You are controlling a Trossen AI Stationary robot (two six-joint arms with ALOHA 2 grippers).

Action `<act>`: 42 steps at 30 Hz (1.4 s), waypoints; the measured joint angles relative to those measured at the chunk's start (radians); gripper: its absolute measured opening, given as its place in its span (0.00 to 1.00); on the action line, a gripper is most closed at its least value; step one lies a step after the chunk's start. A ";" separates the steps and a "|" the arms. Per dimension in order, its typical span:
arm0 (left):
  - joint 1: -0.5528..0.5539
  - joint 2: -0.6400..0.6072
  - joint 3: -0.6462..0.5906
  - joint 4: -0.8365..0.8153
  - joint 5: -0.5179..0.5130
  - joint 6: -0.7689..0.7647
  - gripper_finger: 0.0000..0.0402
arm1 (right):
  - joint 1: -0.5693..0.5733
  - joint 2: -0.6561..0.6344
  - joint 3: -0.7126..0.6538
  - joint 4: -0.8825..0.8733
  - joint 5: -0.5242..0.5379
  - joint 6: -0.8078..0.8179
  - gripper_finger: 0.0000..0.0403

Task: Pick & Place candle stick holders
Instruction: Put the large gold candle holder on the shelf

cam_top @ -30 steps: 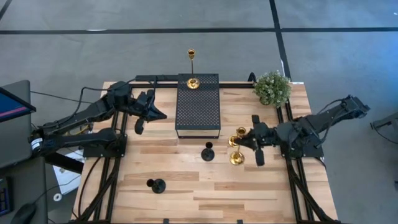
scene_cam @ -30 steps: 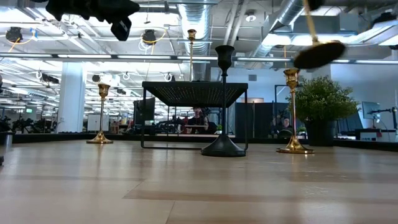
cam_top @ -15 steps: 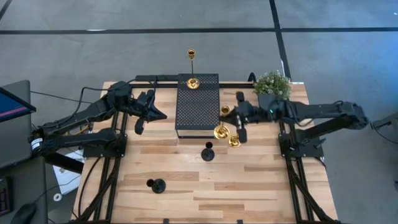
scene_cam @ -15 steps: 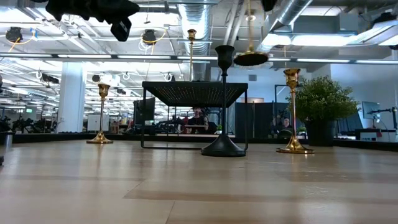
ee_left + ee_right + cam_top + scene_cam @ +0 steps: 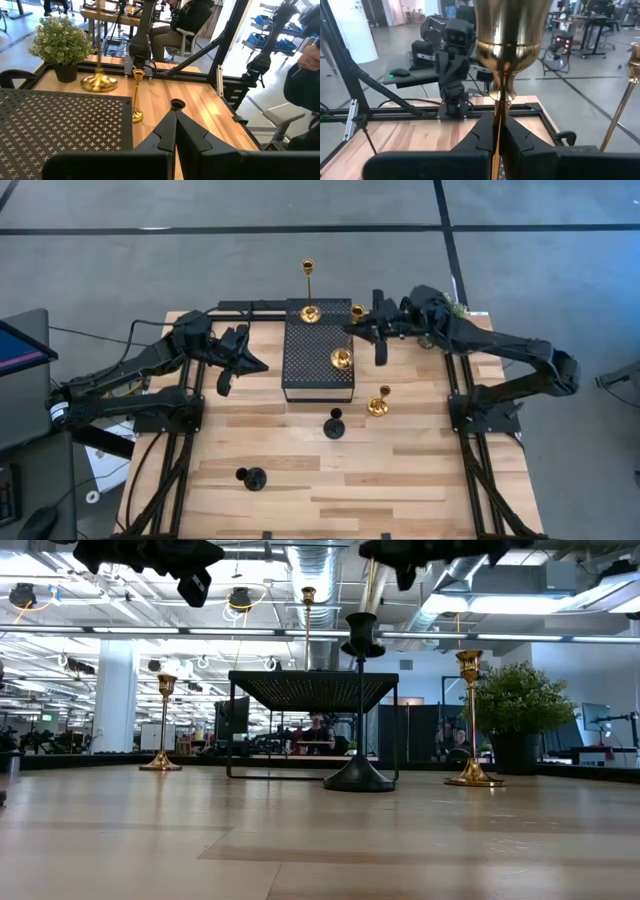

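My right gripper is shut on a gold candlestick holder, held over the black perforated platform. A tall gold holder stands on its round base at the platform's far end. Another gold holder and two black holders stand on the wooden table. The low view shows one more gold holder at the left. My left gripper is shut and empty, left of the platform. My right gripper pinches the gold holder's thin stem, just below its cup, between its two fingers. The fingers come level from the table's right side and lie across the stem. The holder hangs roughly upright, its round base over the platform.
A small bushy green plant stands at the table's far right corner, mostly under my right arm in the high view. The low view shows the plant right of the platform. People sit beyond the table.
My right gripper has carried the gold holder from the table's right side toward the far edge and left. The holder has gone from above the wood to above the platform, still upright. The gripper has stayed shut on it.
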 joint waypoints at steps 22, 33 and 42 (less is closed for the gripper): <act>0.000 0.000 0.000 0.000 0.000 0.000 0.01 | -0.219 0.350 0.262 0.038 -0.063 0.026 0.00; 0.000 0.000 0.000 0.000 0.000 -0.001 0.01 | -0.286 0.411 0.307 0.014 -0.019 0.026 0.00; 0.000 0.000 0.000 0.000 0.000 -0.001 0.01 | -0.295 0.411 0.307 0.017 0.010 0.002 0.00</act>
